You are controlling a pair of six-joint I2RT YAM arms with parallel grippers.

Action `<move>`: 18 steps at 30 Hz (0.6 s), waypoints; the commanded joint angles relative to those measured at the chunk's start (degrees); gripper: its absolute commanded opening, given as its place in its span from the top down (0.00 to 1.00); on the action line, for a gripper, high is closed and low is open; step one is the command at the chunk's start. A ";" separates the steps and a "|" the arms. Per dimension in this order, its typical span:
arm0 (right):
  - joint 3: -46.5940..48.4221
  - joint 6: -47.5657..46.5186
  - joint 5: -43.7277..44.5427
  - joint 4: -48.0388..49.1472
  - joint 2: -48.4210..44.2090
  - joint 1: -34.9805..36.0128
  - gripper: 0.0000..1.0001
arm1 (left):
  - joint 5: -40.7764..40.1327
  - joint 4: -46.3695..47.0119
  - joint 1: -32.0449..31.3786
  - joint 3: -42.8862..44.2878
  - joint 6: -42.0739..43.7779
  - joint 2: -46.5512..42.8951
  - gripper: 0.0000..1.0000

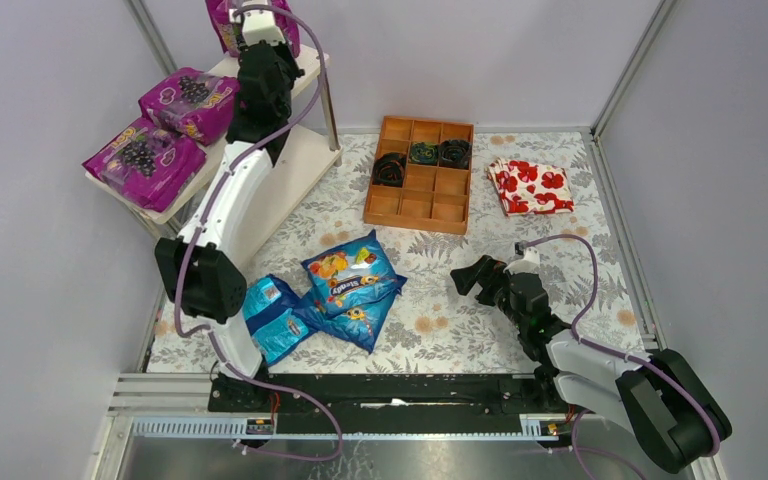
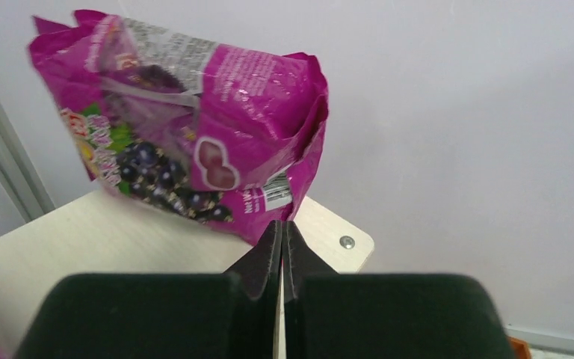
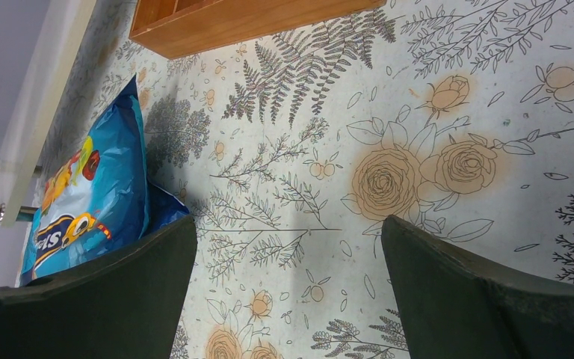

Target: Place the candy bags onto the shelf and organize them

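1. Three purple bags (image 1: 190, 100) already sit on the shelf (image 1: 305, 160), all on its top board. Two lie at the near end, and the third purple bag (image 2: 187, 134) is propped up at the far corner.
2. Blue bags (image 1: 352, 270), three as far as I can count, lie overlapping on the table (image 1: 520, 200). I judge the job about half done.
3. My left gripper (image 2: 280, 232) is pressed together at the third purple bag's bottom edge. Whether it pinches the seam, I cannot tell.
4. My right gripper (image 3: 288, 224) hangs spread wide near the blue bags, holding nothing.
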 commanded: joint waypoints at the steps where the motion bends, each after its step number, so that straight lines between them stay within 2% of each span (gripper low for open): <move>1: 1.27 -0.29 -0.76 2.82 -0.32 -0.13 0.00 | 2.12 6.03 1.02 -4.61 -4.41 -8.30 1.00; 3: 1.26 -0.32 -0.91 2.84 -0.28 -0.14 0.00 | 5.71 4.41 2.79 -3.29 -7.28 -8.47 1.00; 4: 1.26 -0.36 -1.04 2.84 -0.30 -0.13 0.00 | 8.06 2.06 3.93 -0.81 -9.08 -7.74 0.88; 6: 1.25 -0.37 -1.11 2.84 -0.36 -0.15 0.00 | 10.36 -4.18 5.89 5.52 -12.82 -4.98 0.49; 7: 1.17 -0.37 -1.05 2.84 -0.44 -0.17 0.00 | 11.42 -6.83 6.73 8.42 -14.29 -3.58 0.36; 8: 1.17 -0.36 -1.08 2.88 -0.49 -0.20 0.00 | 13.45 -8.24 7.55 10.24 -15.40 -2.00 0.29; 12: 0.96 -0.25 -0.91 2.95 -0.71 -0.19 0.00 | 22.74 -7.36 10.67 14.94 -20.33 1.78 0.23; 15: 1.02 -0.21 -0.85 3.03 -0.42 -0.16 0.00 | 30.66 -6.63 13.13 20.65 -26.89 5.99 0.28; 18: 1.38 -0.22 -1.10 3.08 0.17 -0.13 0.00 | 35.14 -5.83 13.31 25.52 -28.42 9.53 0.29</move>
